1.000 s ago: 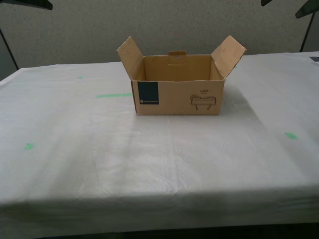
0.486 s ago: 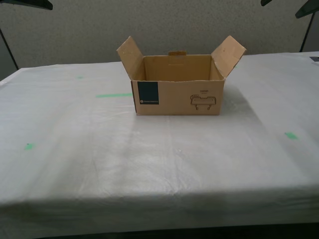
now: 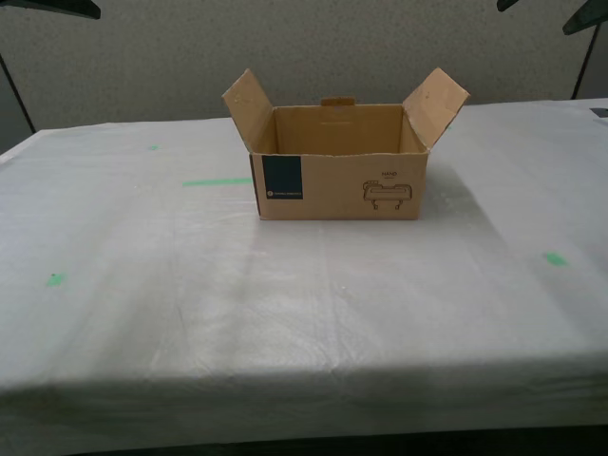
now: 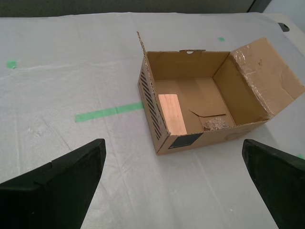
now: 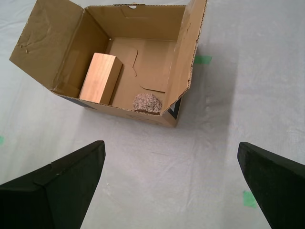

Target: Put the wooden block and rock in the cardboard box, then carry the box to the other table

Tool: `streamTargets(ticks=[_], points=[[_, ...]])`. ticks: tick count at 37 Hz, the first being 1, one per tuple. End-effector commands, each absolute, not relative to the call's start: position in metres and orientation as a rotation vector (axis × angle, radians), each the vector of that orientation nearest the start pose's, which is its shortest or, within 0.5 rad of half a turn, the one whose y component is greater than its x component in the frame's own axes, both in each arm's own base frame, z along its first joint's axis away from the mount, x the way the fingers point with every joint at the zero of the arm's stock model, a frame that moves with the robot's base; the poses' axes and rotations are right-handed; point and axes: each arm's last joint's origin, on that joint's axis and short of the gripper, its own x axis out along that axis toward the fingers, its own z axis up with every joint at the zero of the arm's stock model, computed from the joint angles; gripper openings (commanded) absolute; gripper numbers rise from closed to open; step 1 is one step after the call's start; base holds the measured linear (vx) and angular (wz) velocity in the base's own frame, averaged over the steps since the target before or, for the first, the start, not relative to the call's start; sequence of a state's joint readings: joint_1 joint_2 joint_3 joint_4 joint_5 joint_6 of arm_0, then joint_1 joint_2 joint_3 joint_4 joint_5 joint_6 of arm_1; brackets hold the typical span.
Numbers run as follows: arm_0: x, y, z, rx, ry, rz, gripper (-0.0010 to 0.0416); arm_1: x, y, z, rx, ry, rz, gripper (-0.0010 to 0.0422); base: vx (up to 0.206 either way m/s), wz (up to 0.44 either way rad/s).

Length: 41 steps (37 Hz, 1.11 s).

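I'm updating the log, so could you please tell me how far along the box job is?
Packing looks done: the wooden block and the rock lie apart inside the cardboard box. The box stands on the wrinkled white table with green tape marks, so carrying looks done too. Both my hands are open and empty; nothing visibly remains.

setting: a robot test room or lab, not a home. evidence: a wide table [image 3: 285, 313] draped in wrinkled white cloth; green tape marks [image 3: 217, 181] stuck on it as placement guides; a bare speckled grey wall [image 3: 313, 47] behind; the robot's own black gripper fingers at the exterior view's upper corners; one plain cardboard box [image 3: 337, 180] as a prop.
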State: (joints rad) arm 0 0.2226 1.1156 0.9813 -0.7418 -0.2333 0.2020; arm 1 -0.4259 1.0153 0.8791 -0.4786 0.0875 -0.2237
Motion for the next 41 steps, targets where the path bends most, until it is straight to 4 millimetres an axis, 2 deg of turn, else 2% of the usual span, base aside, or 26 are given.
streamTargets(ticks=[1,41], points=[[0.2094,0.0542,0.2937,0.188,0.921,0.333,0.0387,0.1907,-0.0894,0.2988,-0.105,0.660,-0.426,0.0391,0.000,0.000],[0.2094,0.0542,0.2937,0.188,0.921,0.333,0.0387,0.1907,-0.0894,0.2988,-0.104,0.660,-0.426,0.0391,0.000,0.000]])
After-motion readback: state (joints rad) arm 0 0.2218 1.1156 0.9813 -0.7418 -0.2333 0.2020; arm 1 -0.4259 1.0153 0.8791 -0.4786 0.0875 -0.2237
